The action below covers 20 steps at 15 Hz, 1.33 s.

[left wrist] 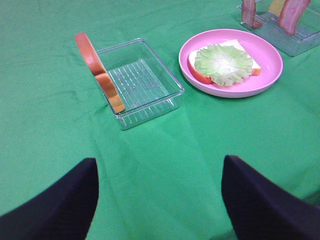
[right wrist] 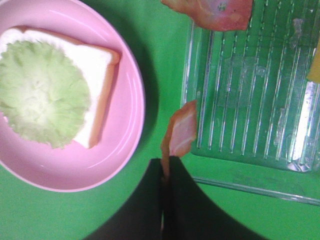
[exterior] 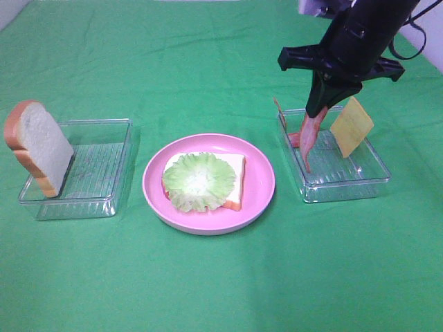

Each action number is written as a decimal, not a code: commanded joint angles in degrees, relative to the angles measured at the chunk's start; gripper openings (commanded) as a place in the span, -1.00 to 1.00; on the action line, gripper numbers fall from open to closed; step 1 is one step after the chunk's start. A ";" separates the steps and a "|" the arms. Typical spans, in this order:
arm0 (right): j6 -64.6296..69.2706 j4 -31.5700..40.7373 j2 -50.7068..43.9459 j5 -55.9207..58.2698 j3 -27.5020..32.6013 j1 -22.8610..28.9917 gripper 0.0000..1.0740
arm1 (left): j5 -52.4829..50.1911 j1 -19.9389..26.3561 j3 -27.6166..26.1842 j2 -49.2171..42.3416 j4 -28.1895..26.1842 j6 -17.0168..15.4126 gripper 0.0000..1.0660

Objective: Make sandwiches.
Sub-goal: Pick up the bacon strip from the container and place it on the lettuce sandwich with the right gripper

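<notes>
A bread slice (exterior: 235, 181) lies on the pink plate (exterior: 259, 200) with a lettuce leaf (exterior: 199, 181) on top of it. A second bread slice (exterior: 38, 145) leans upright at the left end of the left tray (exterior: 104, 166). My right gripper (exterior: 318, 114) is shut on a bacon strip (exterior: 309, 142), which hangs over the left part of the right tray (exterior: 346, 183). In the right wrist view the fingers (right wrist: 175, 200) pinch that strip (right wrist: 180, 132) at the tray's edge. Another bacon strip (right wrist: 210, 12) and a cheese slice (exterior: 351, 126) lean in the same tray. My left gripper (left wrist: 160, 200) stands open over bare cloth.
Green cloth covers the whole table. The left tray (left wrist: 145, 85) holds only the leaning bread slice (left wrist: 97, 72). The plate (left wrist: 270, 75) sits between the two trays, close to the right one (right wrist: 250, 100).
</notes>
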 commanded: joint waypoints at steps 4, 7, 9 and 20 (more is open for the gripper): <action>-9.22 15.58 -4.41 3.27 -0.34 0.11 -1.00 | -0.57 -0.17 0.06 -0.46 0.23 -0.17 0.26; -17.65 29.85 -4.30 3.50 -0.29 0.11 -1.00 | -0.57 -0.17 0.06 -0.46 0.23 -0.17 0.26; -19.88 33.69 -3.21 3.38 -0.29 1.72 -1.00 | -0.57 -0.17 0.06 -0.46 0.23 -0.17 0.26; -31.17 60.10 11.40 -5.16 -0.29 10.14 -1.00 | -0.57 -0.17 0.06 -0.46 0.23 -0.17 0.26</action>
